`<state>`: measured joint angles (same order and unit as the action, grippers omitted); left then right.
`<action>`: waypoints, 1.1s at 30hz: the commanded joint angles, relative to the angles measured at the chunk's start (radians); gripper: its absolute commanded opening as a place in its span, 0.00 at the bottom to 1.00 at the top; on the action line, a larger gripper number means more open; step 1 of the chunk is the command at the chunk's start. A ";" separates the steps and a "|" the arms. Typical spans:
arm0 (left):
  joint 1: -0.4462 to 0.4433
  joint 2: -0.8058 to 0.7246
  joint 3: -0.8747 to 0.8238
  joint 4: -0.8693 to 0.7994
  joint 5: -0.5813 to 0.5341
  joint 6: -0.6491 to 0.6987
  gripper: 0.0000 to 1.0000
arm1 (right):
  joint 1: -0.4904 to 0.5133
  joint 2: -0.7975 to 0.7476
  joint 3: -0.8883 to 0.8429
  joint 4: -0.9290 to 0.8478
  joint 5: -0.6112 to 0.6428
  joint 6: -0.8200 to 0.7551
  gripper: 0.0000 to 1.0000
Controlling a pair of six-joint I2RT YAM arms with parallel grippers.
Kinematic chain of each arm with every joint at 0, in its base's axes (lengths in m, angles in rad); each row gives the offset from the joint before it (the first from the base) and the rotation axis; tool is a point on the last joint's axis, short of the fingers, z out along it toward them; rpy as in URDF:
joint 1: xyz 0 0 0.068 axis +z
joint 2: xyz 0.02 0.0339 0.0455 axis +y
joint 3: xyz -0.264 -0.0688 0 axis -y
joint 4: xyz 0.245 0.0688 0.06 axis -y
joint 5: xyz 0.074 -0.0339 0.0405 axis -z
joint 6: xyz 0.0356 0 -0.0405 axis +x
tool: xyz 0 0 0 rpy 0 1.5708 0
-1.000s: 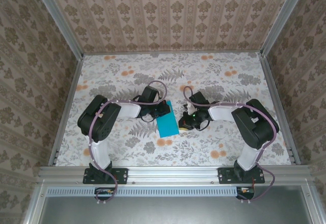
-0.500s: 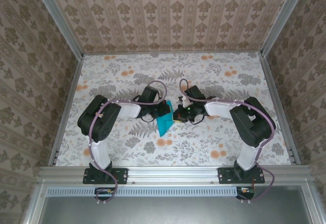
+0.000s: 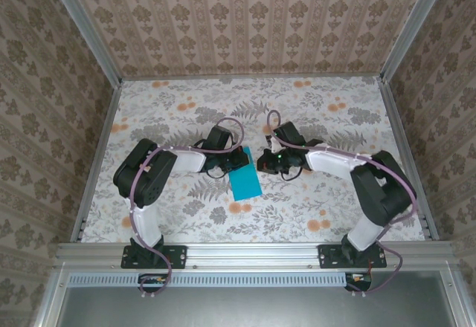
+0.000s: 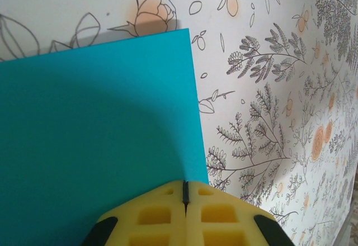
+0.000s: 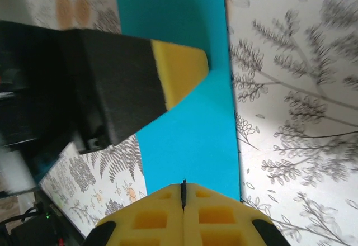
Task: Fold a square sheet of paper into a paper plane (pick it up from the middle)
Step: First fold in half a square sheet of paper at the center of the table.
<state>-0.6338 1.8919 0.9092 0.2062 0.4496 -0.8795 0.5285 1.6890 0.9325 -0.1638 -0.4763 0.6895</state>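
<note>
Currently the paper plane [image 3: 245, 183] is no dart yet: it is a flat teal oblong on the floral desk [image 3: 320, 111], centre frame in the top view, between the wrists of your two arms.

Left fingers [image 4: 159, 218]: clenched, yellow pads meeting along a thin seam at the bottom of the left wrist view. They are parked at the right-hand edge of the paper plane [image 4: 95, 134]. You cannot tell from here whether paper is nipped in that seam or merely lies under the tips.

In the right wrist view, one yellow tip of the left fingers [image 5: 180, 70] sits on the paper plane [image 5: 193, 140], upper middle of frame. It reads as a pin, holding the paper down so it cannot slide.

Right fingers [image 5: 215, 218]: also clenched, seam closed, at the bottom of that frame over the paper's near end, with nothing visibly held.

Likely reading: you have one arm anchoring and the other set as a blunt edge to press a crease. Watch for the paper skating on the smooth desk if the anchor lifts.
</note>
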 commanded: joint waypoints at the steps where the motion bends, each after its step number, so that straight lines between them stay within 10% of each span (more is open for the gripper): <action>1: -0.004 0.070 -0.047 -0.120 -0.083 -0.004 0.00 | 0.022 0.073 0.022 0.058 -0.100 0.031 0.02; 33: -0.004 0.021 -0.008 -0.098 -0.009 0.058 0.00 | 0.008 -0.122 -0.119 0.014 -0.047 -0.094 0.00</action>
<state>-0.6331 1.8912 0.9066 0.2150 0.4606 -0.8745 0.5488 1.5681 0.7570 -0.2081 -0.5625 0.5949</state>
